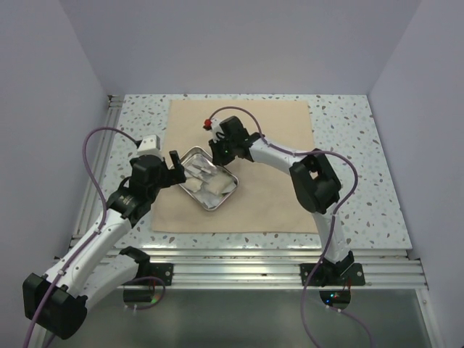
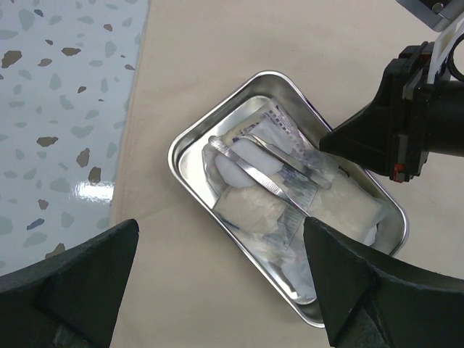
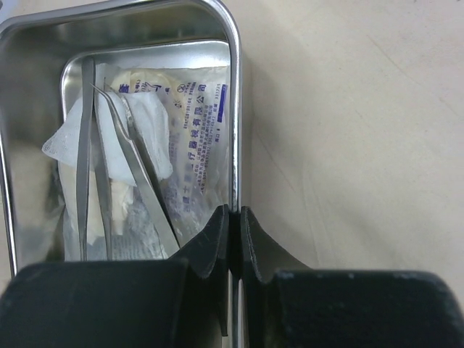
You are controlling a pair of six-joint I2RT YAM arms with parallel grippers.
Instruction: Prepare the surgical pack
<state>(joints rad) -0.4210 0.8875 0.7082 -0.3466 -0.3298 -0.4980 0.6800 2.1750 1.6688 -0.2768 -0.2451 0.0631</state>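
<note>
Shows the tan cloth wrap (image 1: 275,145) spread flat across the speckled counter (image 1: 348,123), with no corner folded in anywhere. Has the steel tray (image 1: 210,209) resting on that cloth, left of its middle and turned at an angle to its edges. Carries white packets (image 3: 196,123), one printed in blue, plus a pad of gauze (image 2: 254,210), with two pairs of tweezers (image 2: 261,177) laid across the top.

Pinches the tray's far rim with the right tool (image 3: 233,217), fingers pressed together on the thin steel wall, one inside and one outside. Keeps the left tool (image 1: 172,168) spread wide just beside the tray's near-left side, gripping nothing. Looks clear of the tray from the wrist view, though cannot tell for certain from above, where the gap is too small to read.

Reads as partway through. Done: sheet laid out, tray loaded and set on it. Left to do: squaring the tray toward the middle of the sheet, which seems to be the step in hand given the grip on the rim. After that, letting go and bringing the four corners of the cloth over the tray, one after another, to close the bundle. Counts none of the wrapping as begun.
</note>
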